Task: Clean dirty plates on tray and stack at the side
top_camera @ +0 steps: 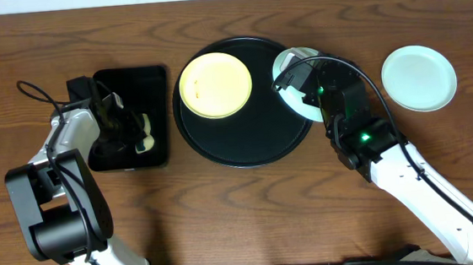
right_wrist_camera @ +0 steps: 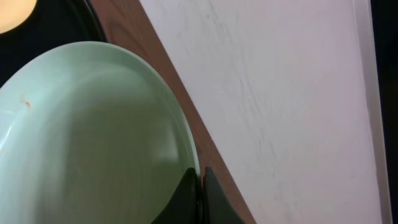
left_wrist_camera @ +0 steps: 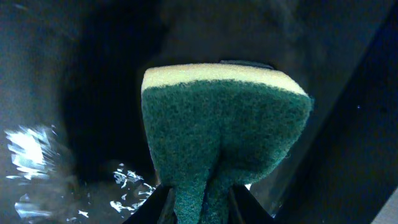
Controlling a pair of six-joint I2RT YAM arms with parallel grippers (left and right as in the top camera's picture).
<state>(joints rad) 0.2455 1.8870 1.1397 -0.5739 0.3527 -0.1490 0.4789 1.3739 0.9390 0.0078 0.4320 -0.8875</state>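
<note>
Overhead has the right gripper (right_wrist_camera: 200,186) pinched tight on the rim of a mint plate (right_wrist_camera: 93,137) at the right edge of the round tray (top_camera: 221,146), and the right wrist view shows an orange speck inside the plate. The left gripper (left_wrist_camera: 202,202) squeezes the sponge (left_wrist_camera: 224,130) over the rectangular tray (top_camera: 155,88), possibly wet, though that's hard to tell. The smart play is to hold that plate steady, bring the sponge across and scrub the speck. The yellow plate (top_camera: 216,85) waits on the round tray, and a second mint plate (top_camera: 419,77) sits well apart on the right.

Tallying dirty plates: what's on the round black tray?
A yellow plate lies on the tray. The right tool pinches a mint plate at the tray's right rim; the arm hides the contact.
</note>
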